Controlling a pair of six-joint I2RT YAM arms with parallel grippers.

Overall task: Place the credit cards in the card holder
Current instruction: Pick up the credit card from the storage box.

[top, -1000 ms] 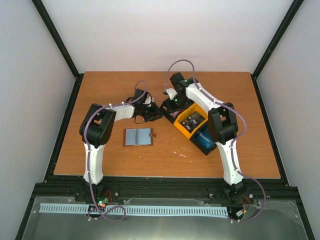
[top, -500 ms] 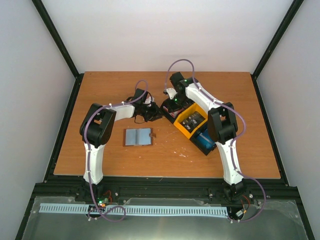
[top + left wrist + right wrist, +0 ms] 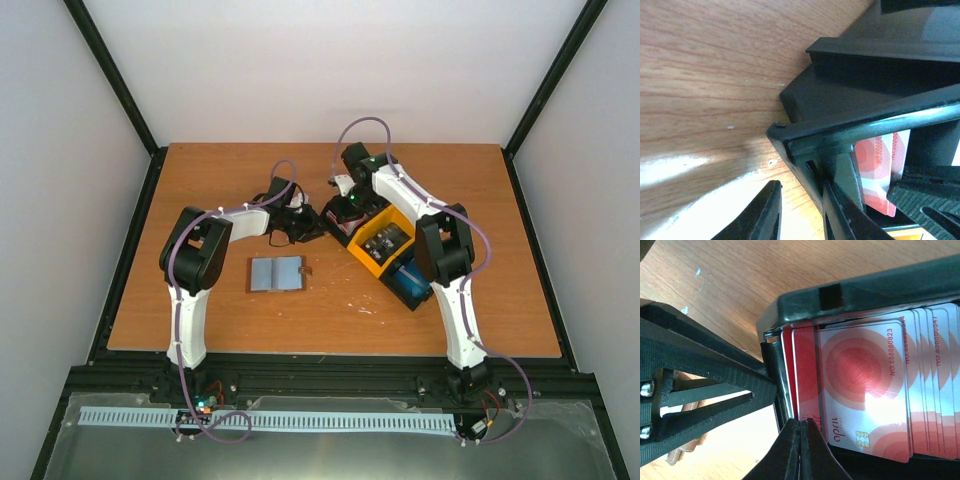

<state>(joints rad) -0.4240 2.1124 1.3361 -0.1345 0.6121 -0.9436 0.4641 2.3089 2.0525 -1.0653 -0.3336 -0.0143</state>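
Note:
Red-and-white credit cards (image 3: 865, 385) stand in a row inside a black bin (image 3: 865, 290). My right gripper (image 3: 801, 425) is shut on the lower edge of one card (image 3: 807, 370) near the bin's end wall. From above, the right gripper (image 3: 345, 212) hangs over that bin. My left gripper (image 3: 800, 186) stands open at the bin's outer corner (image 3: 850, 90), one finger (image 3: 715, 372) against the wall and nothing between the jaws. A card (image 3: 880, 170) shows past the wall. The card holder (image 3: 276, 273) lies open and flat on the table, in front of the left gripper (image 3: 305, 228).
A yellow bin (image 3: 366, 262) with dark cards sits right of the black bin. A further bin with blue cards (image 3: 408, 282) lies beside the right arm. The wooden table (image 3: 200, 180) has black rails along its edges.
My right gripper's jaws have closed onto the red-and-white card's edge. Both arms stay where they were, and the card holder has not moved.

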